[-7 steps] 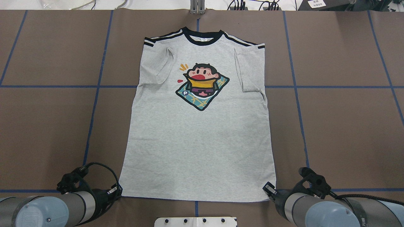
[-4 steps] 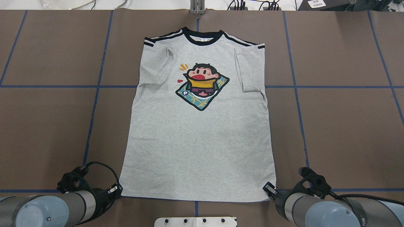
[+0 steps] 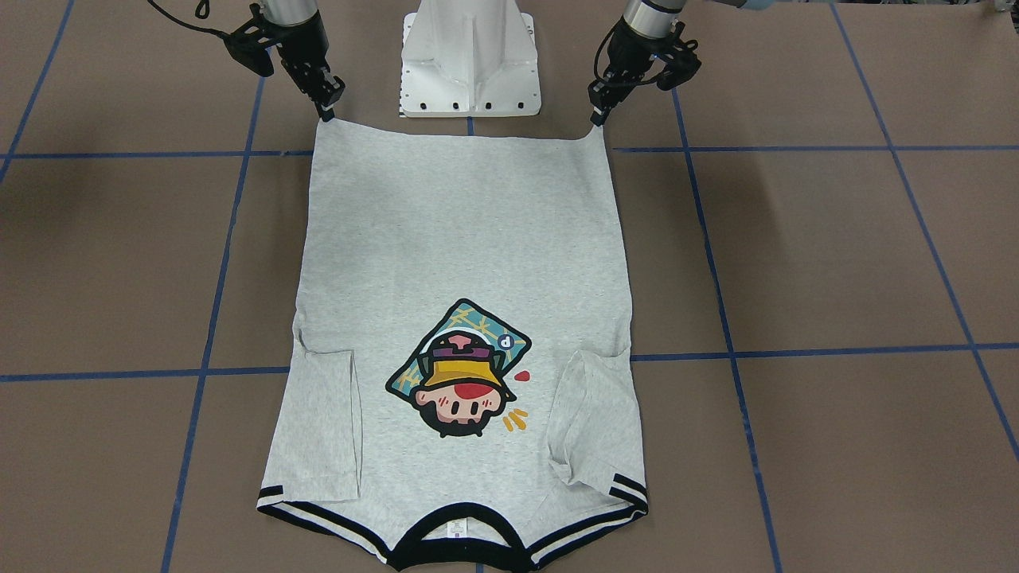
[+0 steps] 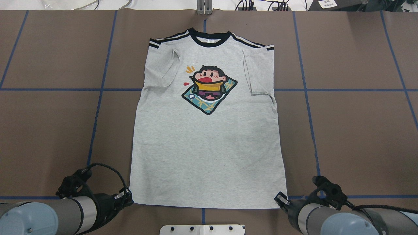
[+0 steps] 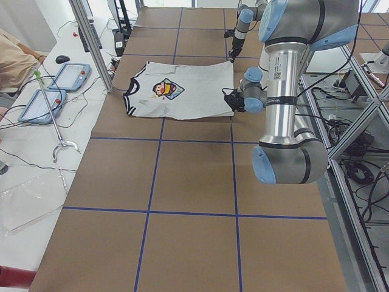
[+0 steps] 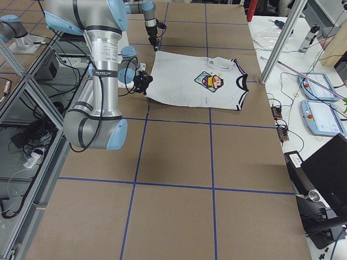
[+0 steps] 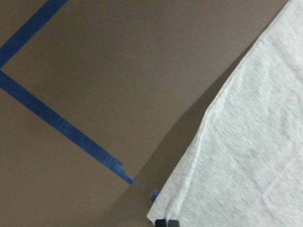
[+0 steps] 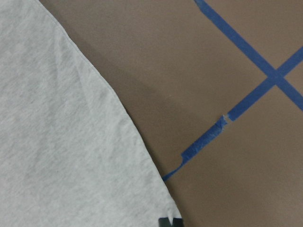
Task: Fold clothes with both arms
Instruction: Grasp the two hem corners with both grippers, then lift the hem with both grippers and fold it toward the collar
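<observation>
The clothes are one light grey T-shirt (image 4: 205, 140) lying flat and print-up on the brown table, black collar (image 4: 210, 40) at the far side and both sleeves folded inward. My left gripper (image 4: 129, 197) is shut on the hem's near left corner; the front-facing view has it at the left gripper (image 3: 595, 119). My right gripper (image 4: 280, 199) is shut on the near right corner, seen across the table as the right gripper (image 3: 326, 111). In both wrist views the T-shirt corner (image 7: 236, 156) (image 8: 71, 132) hangs just off the table with a shadow beneath.
The white pedestal base (image 3: 470, 56) stands between the arms at the near edge. Blue tape lines (image 4: 98, 107) grid the brown table. Cables (image 4: 261, 5) run along the far edge. Beyond that edge stand tablets (image 5: 67, 76), and a person's sleeve (image 5: 12, 55) shows.
Both grippers have shifted slightly; the left hem corner moved inward to the right and the hem edge has stayed about as far from the near edge.
</observation>
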Robot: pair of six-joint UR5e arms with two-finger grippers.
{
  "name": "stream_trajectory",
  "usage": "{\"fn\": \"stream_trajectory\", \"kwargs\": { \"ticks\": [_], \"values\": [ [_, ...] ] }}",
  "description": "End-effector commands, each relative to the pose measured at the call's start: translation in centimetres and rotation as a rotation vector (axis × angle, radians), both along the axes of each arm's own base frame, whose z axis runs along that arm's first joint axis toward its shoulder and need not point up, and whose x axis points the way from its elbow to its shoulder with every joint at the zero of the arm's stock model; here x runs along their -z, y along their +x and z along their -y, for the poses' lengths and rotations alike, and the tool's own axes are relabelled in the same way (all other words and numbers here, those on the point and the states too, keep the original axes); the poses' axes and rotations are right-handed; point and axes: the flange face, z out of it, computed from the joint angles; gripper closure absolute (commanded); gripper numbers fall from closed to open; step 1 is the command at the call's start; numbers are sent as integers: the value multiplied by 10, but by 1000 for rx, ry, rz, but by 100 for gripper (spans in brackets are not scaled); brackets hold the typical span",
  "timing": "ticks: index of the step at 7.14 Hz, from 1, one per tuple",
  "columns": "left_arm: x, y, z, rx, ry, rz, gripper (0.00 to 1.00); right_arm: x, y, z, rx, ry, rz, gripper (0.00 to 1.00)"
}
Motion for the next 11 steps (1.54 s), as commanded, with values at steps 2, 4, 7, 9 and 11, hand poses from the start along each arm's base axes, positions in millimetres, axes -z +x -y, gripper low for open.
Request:
{"fn": "stream_trajectory", "kwargs": {
  "ticks": [2, 4, 7, 9, 11],
  "values": [
    [50, -36, -12, -22, -8, -66, 100, 46, 37, -30, 40, -30, 19, 100],
    [81, -76, -11, -18, -10, -141, 100, 73, 71, -10, -6, -32, 67, 100],
    [87, -103, 55, -24, 215, -108, 100, 103, 105, 75, -103, 57, 103, 100],
    [65, -75, 111, -7, 346, -1, 100, 101, 78, 173, -118, 85, 37, 100],
    [78, -45, 232, 105, 447, 93, 100, 71, 70, 250, -95, 161, -99, 100]
  ]
}}
